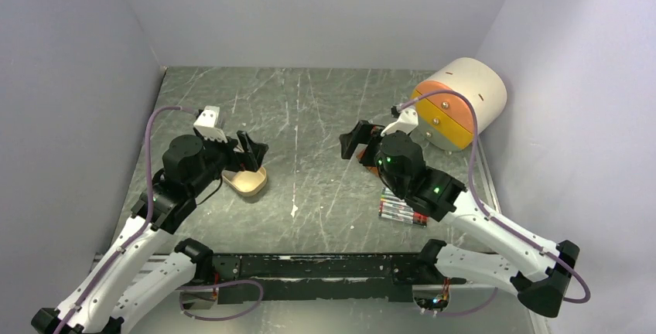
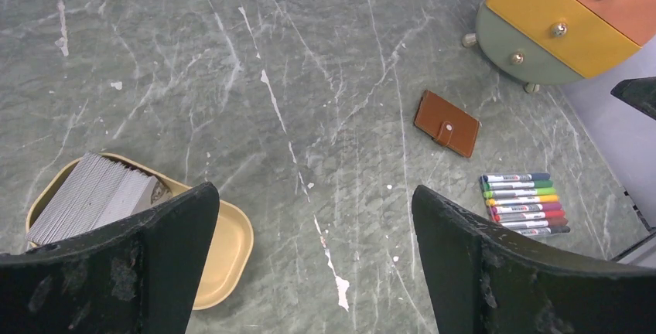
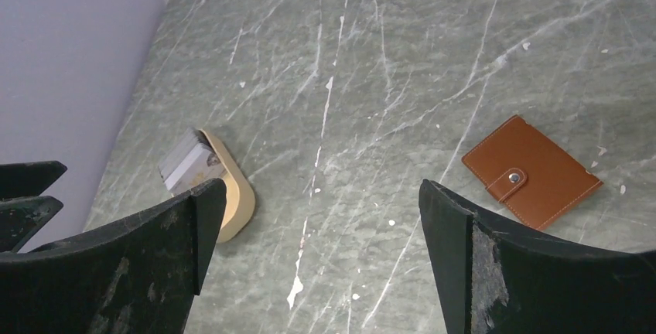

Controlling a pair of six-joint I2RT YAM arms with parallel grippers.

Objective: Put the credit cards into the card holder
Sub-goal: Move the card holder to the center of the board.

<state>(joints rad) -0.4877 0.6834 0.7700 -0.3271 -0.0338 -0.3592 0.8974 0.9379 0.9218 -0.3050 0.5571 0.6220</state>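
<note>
A stack of grey-white credit cards [image 2: 93, 195] stands on edge in a tan tray [image 2: 224, 249] at the left of the table; the same credit cards [image 3: 186, 162] appear in the right wrist view. The card holder [image 2: 446, 123], a brown leather wallet snapped shut, lies flat right of centre, and this card holder [image 3: 530, 170] is just beyond my right fingers. My left gripper [image 1: 251, 152] hovers open over the tray [image 1: 246, 183], holding nothing. My right gripper [image 1: 354, 141] hangs open and empty above the table's middle.
A row of coloured pens [image 2: 522, 204] lies near the front right, the same pens [image 1: 402, 212] beside my right arm. A round drawer unit [image 1: 456, 102] with orange and yellow fronts stands at the back right. Grey walls enclose the marble table on three sides.
</note>
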